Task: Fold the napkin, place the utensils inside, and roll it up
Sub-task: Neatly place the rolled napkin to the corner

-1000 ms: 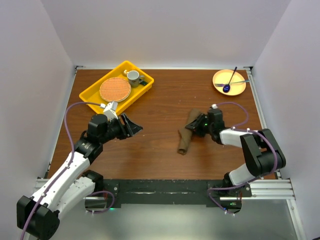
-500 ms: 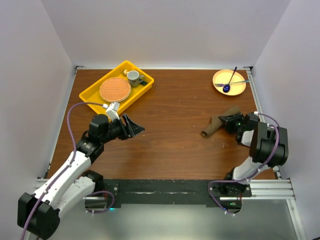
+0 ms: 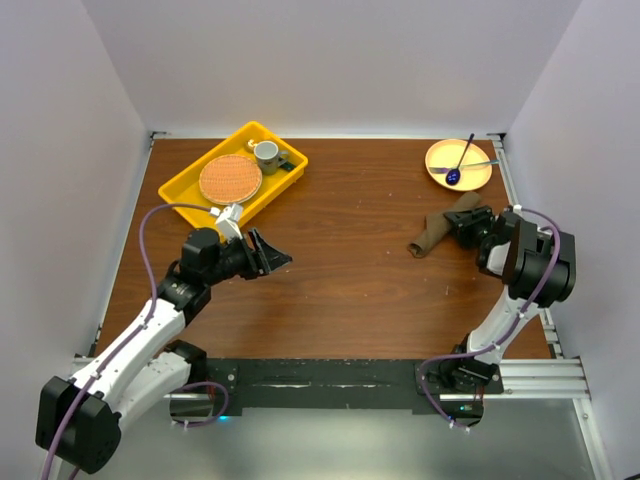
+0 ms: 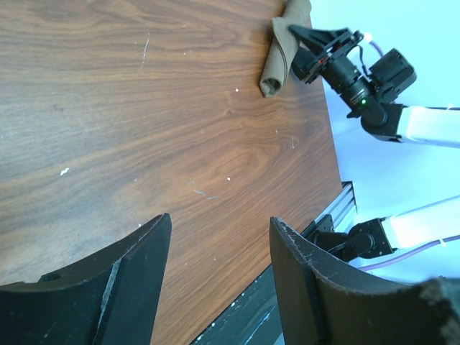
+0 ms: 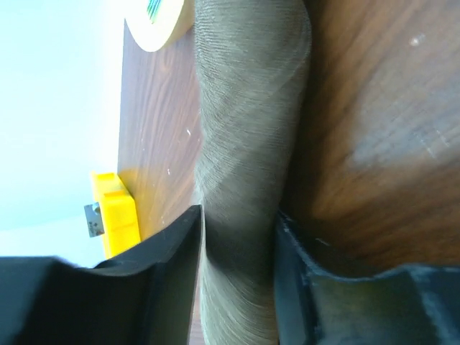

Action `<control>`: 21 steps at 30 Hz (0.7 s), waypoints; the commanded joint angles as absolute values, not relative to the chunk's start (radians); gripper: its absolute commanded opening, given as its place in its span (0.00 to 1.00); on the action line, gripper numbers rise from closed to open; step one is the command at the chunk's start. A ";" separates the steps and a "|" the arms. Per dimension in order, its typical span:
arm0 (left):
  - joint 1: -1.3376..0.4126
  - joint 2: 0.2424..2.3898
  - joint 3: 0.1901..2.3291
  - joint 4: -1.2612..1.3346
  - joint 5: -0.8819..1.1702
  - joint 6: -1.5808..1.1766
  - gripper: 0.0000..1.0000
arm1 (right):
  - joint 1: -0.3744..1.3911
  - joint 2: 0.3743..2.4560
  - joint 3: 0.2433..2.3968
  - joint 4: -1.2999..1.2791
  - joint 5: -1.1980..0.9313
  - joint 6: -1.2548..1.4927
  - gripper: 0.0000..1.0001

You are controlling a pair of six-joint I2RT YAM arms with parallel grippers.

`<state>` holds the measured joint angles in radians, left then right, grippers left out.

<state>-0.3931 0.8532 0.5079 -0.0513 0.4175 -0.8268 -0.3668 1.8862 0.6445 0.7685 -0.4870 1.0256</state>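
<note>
The napkin [image 3: 433,233] is a rolled olive-brown tube lying on the table at the right, just in front of the yellow plate. My right gripper [image 3: 463,222] is starting to open around the napkin's middle; in the right wrist view the roll [image 5: 248,108] fills the space between the two fingers of the gripper [image 5: 237,215]. No gold utensils show in any view. My left gripper [image 3: 270,252] is open and empty above bare wood at the left [image 4: 219,223]. The left wrist view shows the napkin [image 4: 279,50] far off with the right gripper [image 4: 310,49] on it.
A yellow tray [image 3: 180,190] at the back left holds a round orange mat [image 3: 230,178] and a cup [image 3: 267,153]. A yellow plate [image 3: 472,181] at the back right holds a dark blue spoon [image 3: 460,160] and a pale utensil. White walls enclose the table.
My right gripper has carried the rolled napkin from the table's middle to the right, then slightly back toward the plate. The left arm has barely moved.
</note>
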 commanded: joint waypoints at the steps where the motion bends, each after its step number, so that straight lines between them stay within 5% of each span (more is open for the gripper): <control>1: -0.388 0.850 0.499 0.018 0.451 -0.830 0.62 | -0.371 1.858 0.664 0.643 -0.425 0.908 0.53; 11: -0.388 0.831 0.506 0.012 0.465 -0.831 0.61 | -0.373 1.847 0.640 0.548 -0.410 0.855 0.63; 21: -0.391 0.860 0.564 -0.089 0.518 -0.697 0.68 | -0.367 1.305 0.629 -0.099 -0.170 0.566 0.80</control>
<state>-0.3931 0.8398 0.5018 -0.0284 0.4648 -0.8051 -0.3668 1.5616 0.6514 0.2489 -0.3149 0.7364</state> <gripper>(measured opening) 0.650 0.787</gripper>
